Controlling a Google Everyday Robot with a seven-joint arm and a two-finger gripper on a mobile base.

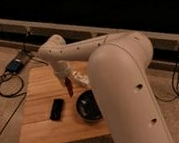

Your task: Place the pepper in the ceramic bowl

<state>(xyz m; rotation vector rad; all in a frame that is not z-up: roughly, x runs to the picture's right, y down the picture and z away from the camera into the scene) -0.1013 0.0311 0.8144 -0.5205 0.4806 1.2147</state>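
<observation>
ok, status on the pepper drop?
Claw over the table, shut on the pepper. Pepper hangs just outside the ceramic bowl, not yet in. Black slab beside bowl, not blocking.

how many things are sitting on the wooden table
3: a flat black rectangular slab left of a glossy black ceramic bowl, and a crumpled whitish thing behind the bowl. The gripper holds a slim dark-red pepper off the table; the white arm may hide others.

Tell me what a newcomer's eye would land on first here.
The huge white arm fills the right half of the view and bends over the wooden table. Its gripper hangs above the table's middle, holding the dark-red pepper just up and left of the black ceramic bowl. A flat black slab lies left of the bowl.
</observation>
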